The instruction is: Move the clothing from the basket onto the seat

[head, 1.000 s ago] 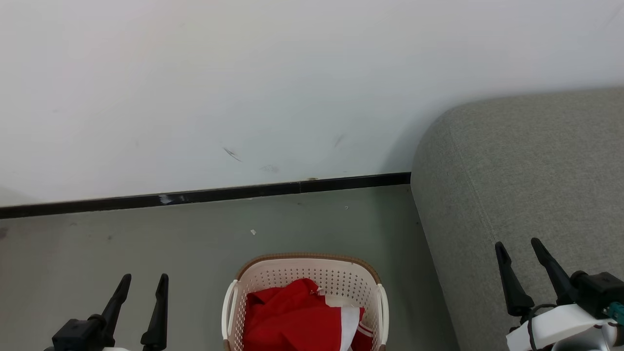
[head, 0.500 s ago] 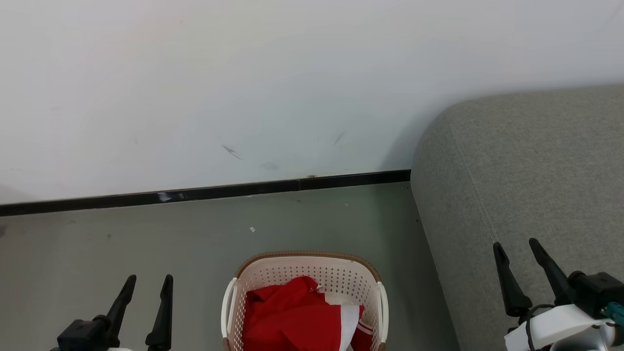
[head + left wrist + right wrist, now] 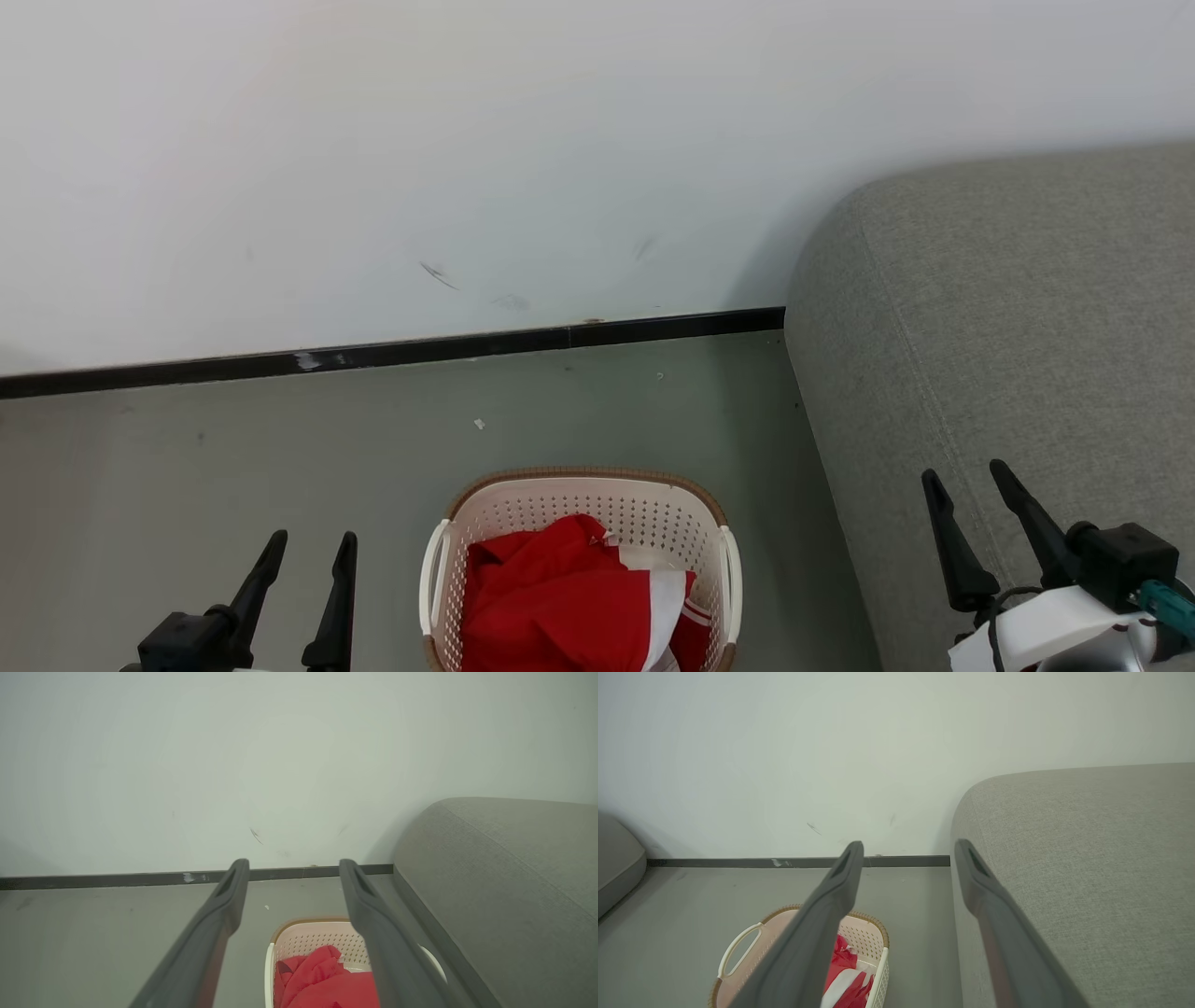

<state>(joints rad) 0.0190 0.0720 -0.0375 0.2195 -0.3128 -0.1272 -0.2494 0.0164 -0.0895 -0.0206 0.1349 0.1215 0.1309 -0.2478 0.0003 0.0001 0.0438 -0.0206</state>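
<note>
The red clothing [image 3: 560, 607] is seen heaped in the basket [image 3: 579, 495], set on the floor [image 3: 233, 467] beside the seat [image 3: 1008, 327]. The fingers of the left gripper [image 3: 314, 537] and right gripper [image 3: 963, 469] are spread, nothing pinched.

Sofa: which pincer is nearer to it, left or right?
Right. The right pincer hangs open at the side edge of the sofa; the left pincer is over the floor, beyond the basket from the sofa.

Before me: basket [image 3: 583, 474], seat [image 3: 1008, 327] to its right.
I see clothing [image 3: 551, 607] inside the basket, wall [image 3: 467, 140] behind.
</note>
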